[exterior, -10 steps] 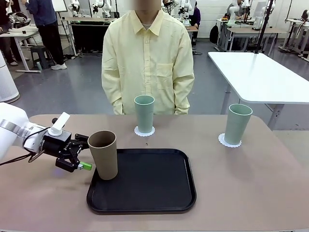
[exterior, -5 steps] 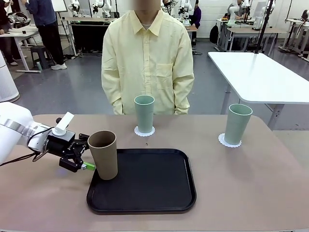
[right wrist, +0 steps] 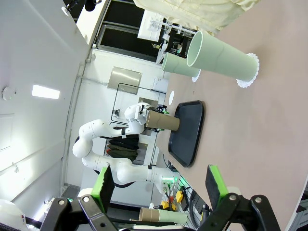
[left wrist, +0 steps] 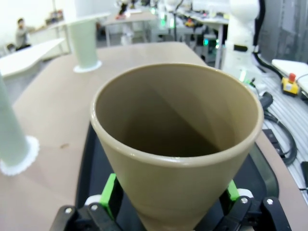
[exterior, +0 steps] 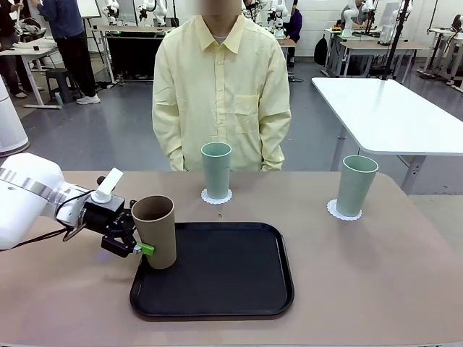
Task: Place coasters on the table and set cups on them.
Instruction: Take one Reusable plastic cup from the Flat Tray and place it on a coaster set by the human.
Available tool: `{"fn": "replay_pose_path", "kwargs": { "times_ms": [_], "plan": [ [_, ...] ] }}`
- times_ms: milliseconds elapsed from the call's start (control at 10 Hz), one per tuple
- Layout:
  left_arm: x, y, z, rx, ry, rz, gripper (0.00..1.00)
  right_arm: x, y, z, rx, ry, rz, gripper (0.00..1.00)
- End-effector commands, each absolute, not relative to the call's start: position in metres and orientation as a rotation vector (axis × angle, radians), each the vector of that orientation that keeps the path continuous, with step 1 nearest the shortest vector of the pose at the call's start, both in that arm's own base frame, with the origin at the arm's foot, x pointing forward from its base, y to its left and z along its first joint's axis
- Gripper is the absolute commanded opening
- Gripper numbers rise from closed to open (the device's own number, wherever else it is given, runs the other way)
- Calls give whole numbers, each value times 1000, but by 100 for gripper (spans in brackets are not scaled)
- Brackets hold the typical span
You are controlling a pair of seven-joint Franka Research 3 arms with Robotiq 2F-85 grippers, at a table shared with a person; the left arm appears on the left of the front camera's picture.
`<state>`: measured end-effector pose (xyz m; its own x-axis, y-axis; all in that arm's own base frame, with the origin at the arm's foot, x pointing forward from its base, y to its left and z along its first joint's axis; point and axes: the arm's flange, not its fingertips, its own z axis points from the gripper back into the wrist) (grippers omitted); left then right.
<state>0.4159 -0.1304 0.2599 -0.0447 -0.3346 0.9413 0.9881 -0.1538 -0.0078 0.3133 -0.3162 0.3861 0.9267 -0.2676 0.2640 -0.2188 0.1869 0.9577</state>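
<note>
left hand [exterior: 136, 235] open round tan cup [exterior: 154, 230]; on tray [exterior: 217, 289]

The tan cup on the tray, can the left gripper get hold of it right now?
Probably yes. The left gripper is already at the tan cup, which stands on the black tray's left edge. In the left wrist view its green pads flank the cup's body with nothing between them.
</note>
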Motion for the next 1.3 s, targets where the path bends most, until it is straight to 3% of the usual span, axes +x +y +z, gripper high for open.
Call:
{"fn": "replay_pose_path", "kwargs": {
  "times_ms": [0,200,300,400,500,700,800,1200],
  "plan": [
    [421,-140,254,-1041,-902,-1468,100,313,-316,385,1392,-415,-43,100],
    [420,-141,252,-1065,-921,-1487,95,313,-316,385,1392,-415,-43,100],
    [419,-140,254,-1063,-916,-1490,40,313,-316,385,1392,-415,-43,100],
    [418,-139,255,-1064,-919,-1491,35,313,-316,385,1392,-415,-43,100],
    [417,-136,256,-1064,-919,-1489,0,313,-316,385,1392,-415,-43,100],
    [412,-133,262,-1068,-926,-1486,0,313,-316,385,1392,-415,-43,100],
    [407,-131,274,-1070,-943,-1490,25,313,-316,385,1392,-415,-43,100],
    [381,-122,382,-1068,-1005,-1409,25,313,-316,385,1392,-415,-43,100]
  ]
}}
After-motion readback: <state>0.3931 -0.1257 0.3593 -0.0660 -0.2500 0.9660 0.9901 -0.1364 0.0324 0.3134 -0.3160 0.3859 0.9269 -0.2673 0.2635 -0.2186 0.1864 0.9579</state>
